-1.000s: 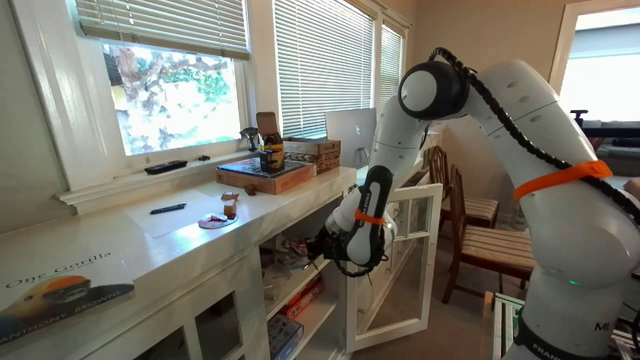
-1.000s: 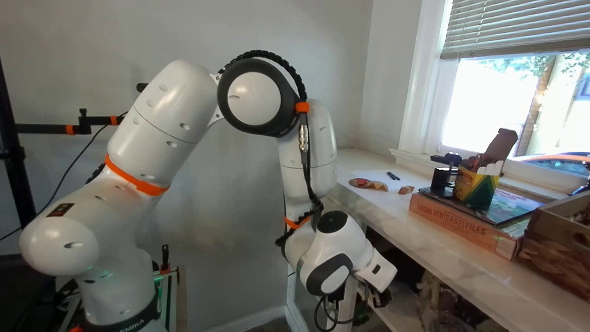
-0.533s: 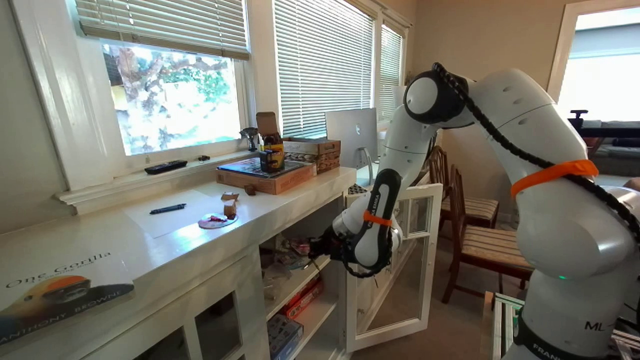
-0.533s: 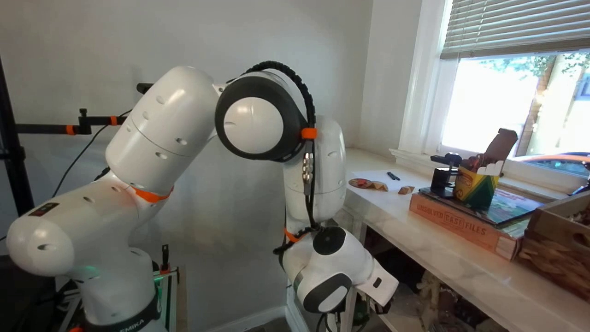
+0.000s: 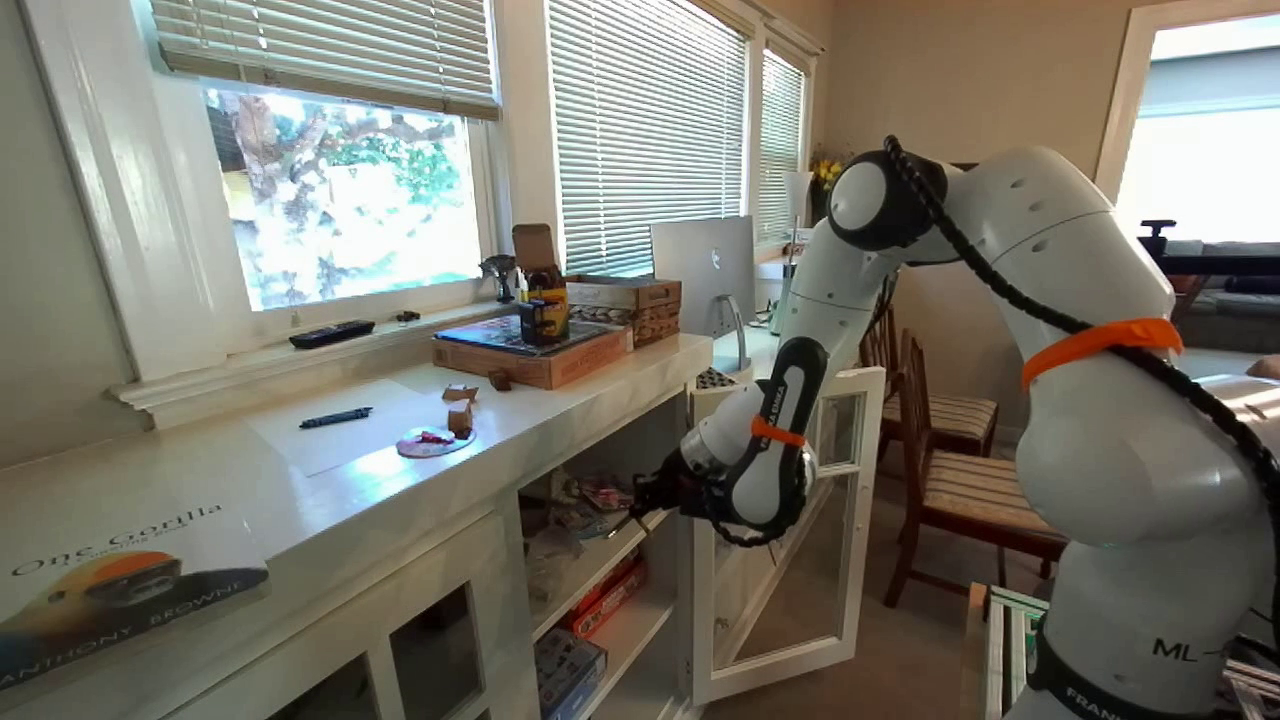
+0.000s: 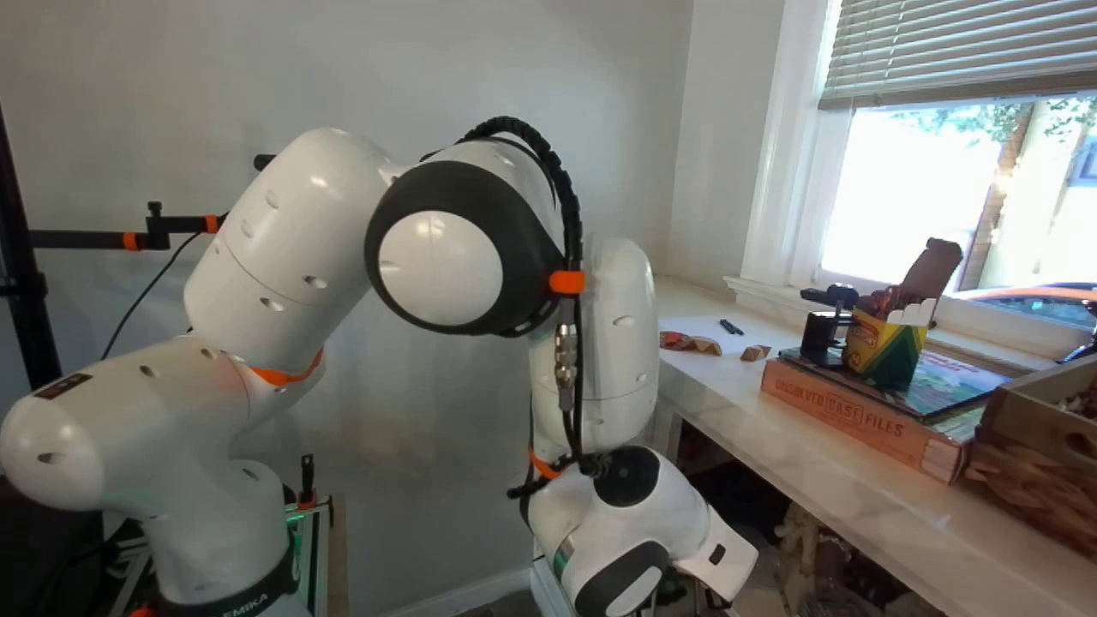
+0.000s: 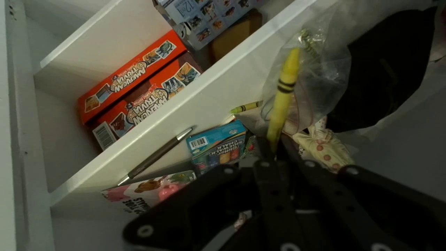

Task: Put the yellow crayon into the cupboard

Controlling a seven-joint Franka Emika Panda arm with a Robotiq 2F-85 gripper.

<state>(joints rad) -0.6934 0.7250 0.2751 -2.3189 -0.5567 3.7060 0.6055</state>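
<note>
The yellow crayon (image 7: 285, 83) sticks out from between the fingertips of my gripper (image 7: 274, 148) in the wrist view, its tip pointing up in that view. My gripper is shut on its lower end. The white cupboard (image 5: 600, 578) stands open below the counter in an exterior view, and my gripper (image 5: 640, 500) is at its opening, at the height of the upper shelf. In the wrist view the crayon appears over that shelf (image 7: 205, 94). In an exterior view the wrist hides the gripper almost fully.
On the upper shelf are a pen (image 7: 158, 157), a chalk box (image 7: 217, 143), a yellow-green crayon (image 7: 246, 107), a clear bag (image 7: 327, 73) and a clothed figure (image 7: 324, 148). Red game boxes (image 7: 134, 75) stand on the shelf below. The glass-paned door (image 5: 850, 560) stands open beside the arm.
The arm has folded lower, its elbow dropping. The gripper has shifted slightly right in an exterior view, a little outward from the shelf. The counter things have not moved.
</note>
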